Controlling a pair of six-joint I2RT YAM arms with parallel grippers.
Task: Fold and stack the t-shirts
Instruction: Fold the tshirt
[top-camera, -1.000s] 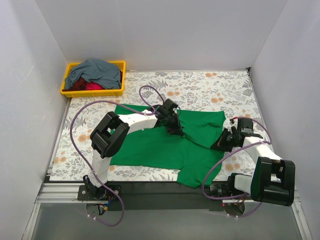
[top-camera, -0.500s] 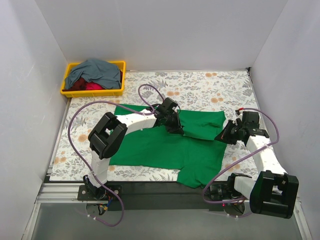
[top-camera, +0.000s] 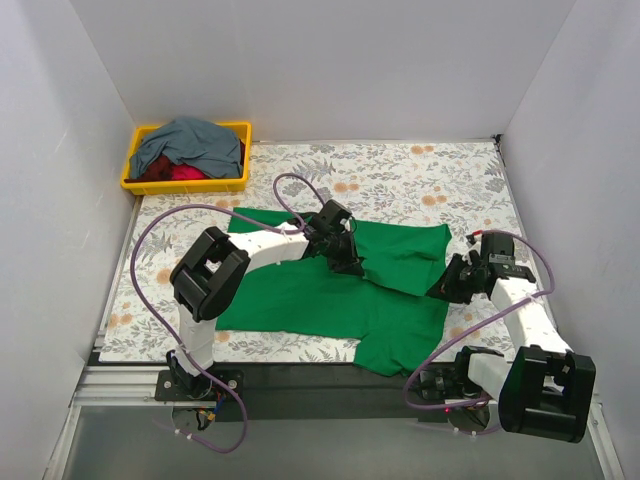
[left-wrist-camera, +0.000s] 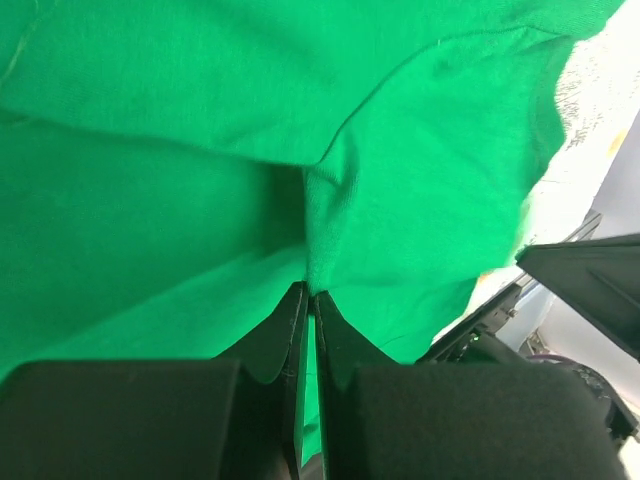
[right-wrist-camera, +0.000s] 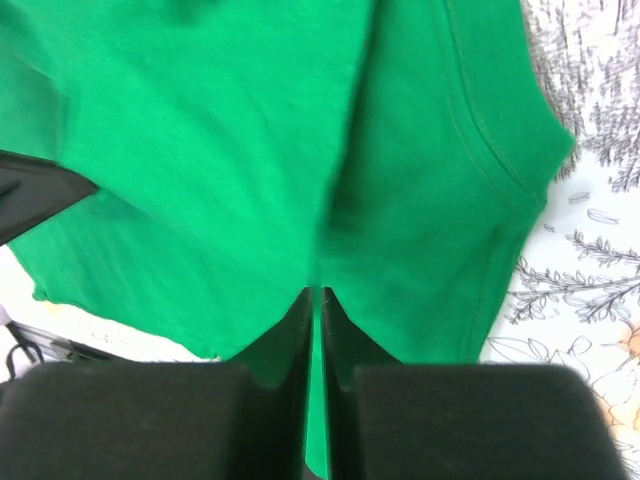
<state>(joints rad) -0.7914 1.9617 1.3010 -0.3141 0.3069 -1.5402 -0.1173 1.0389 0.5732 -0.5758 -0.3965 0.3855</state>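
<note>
1. Green t-shirt (top-camera: 310, 300) spread on desk (top-camera: 400, 180); pinched mid-body by clenched left claw (left-wrist-camera: 309, 296), at right edge by clenched right claw (right-wrist-camera: 319, 292).
2. Risk: thin pinch slipping, fold dropping crooked.
3. Uneven pulling: bunched cloth.

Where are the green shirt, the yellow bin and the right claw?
green shirt (top-camera: 290, 295), top view, its flat body.
yellow bin (top-camera: 185, 186), top view, its front wall.
right claw (right-wrist-camera: 318, 295), right wrist view, between its fingertips.

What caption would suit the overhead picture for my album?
Left hand and right hand pinch a green t-shirt on the floral table; yellow bin behind.
</note>
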